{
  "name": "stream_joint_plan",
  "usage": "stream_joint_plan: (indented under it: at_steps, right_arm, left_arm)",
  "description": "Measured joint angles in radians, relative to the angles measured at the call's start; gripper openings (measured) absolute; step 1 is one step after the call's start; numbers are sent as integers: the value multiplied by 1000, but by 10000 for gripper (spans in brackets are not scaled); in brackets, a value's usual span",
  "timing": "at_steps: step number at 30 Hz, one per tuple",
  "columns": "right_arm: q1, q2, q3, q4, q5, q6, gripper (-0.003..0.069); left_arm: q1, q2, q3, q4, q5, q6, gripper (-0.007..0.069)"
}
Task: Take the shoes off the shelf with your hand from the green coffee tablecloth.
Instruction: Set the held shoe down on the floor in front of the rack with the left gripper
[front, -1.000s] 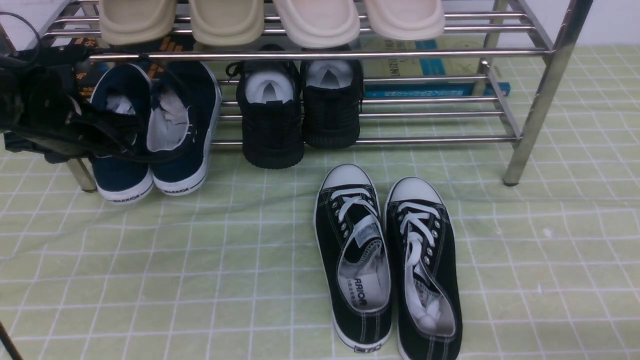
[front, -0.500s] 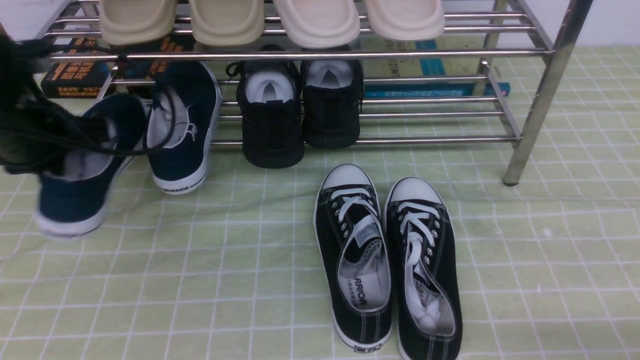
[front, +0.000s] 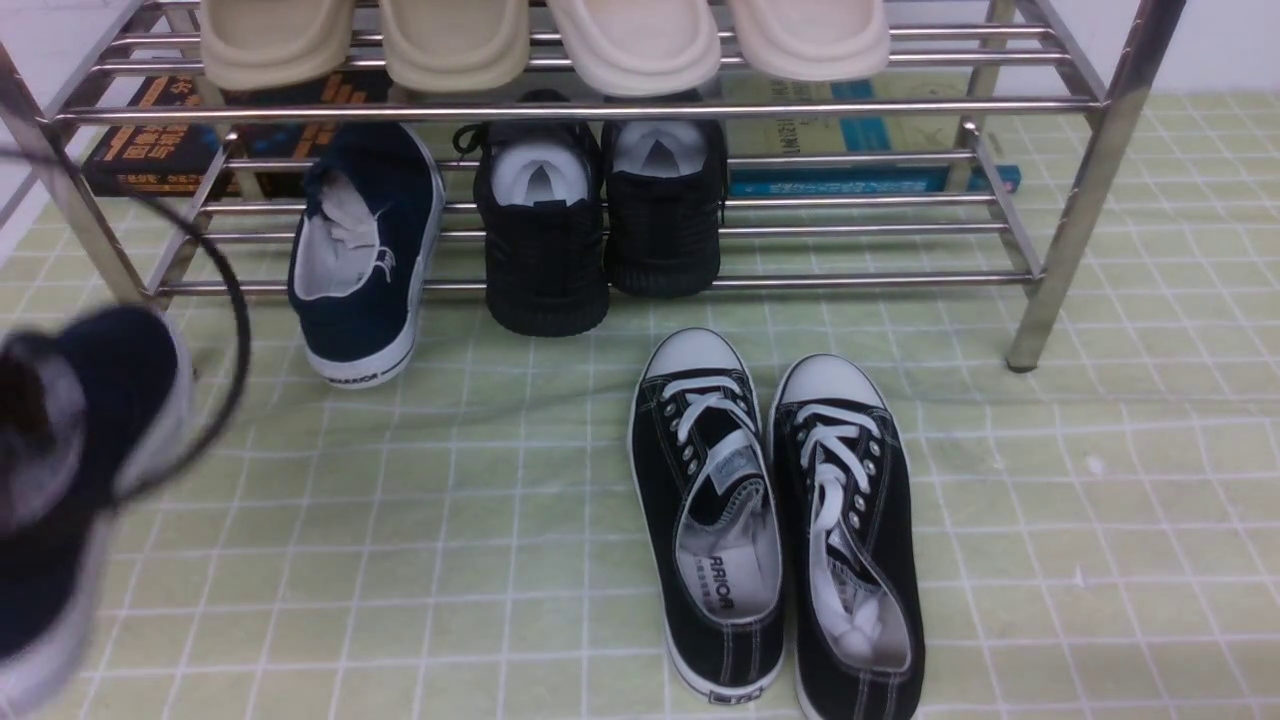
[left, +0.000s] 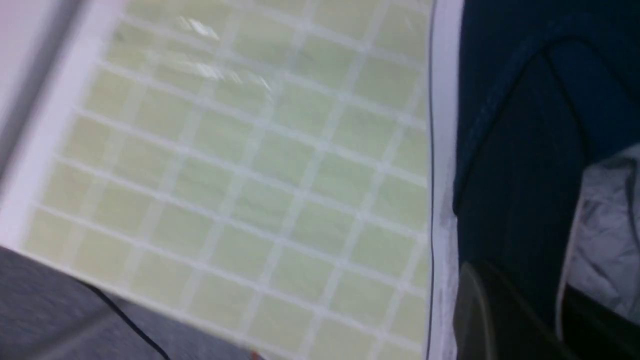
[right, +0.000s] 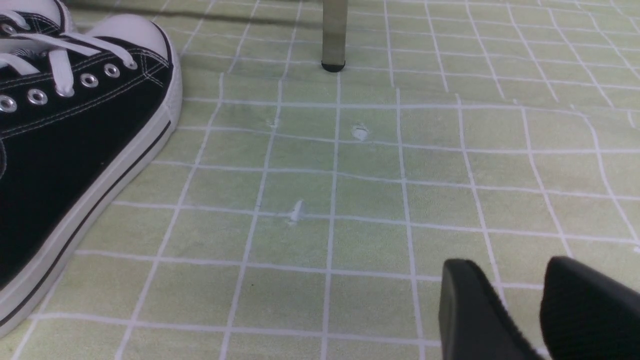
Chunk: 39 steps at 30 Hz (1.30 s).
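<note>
Half done: the left hand (left: 540, 320), clamped on one navy shoe's (front: 70, 480) wall, holds it raised at the near left (blurred), clear of the shelf (front: 1075, 190), while its mate (front: 362, 250) waits on the lower tier's left.

WARRIOR on the navy shoe (front: 362, 260) heel strip; partly hidden ARRIOR on the black lace-up sneaker (front: 700, 500) insole.

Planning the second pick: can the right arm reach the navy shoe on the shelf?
Probably not easily: the navy shoe sits far left on the shelf, with the black lace-up sneakers between it and the right gripper.
</note>
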Motion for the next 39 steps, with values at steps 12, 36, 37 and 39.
stream_joint_plan:
  at_steps: [12, 36, 37, 39]
  right_arm:
    - [0, 0, 0, 0, 0, 0, 237]
    - [0, 0, 0, 0, 0, 0, 237]
    - [0, 0, 0, 0, 0, 0, 237]
    - [0, 0, 0, 0, 0, 0, 237]
  left_arm:
    - [0, -44, 327, -293, -269, 137, 36]
    - [0, 188, 330, -462, -583, 151, 36]
    - [0, 190, 330, -466, -584, 151, 36]
    - [0, 197, 330, -486, -593, 155, 36]
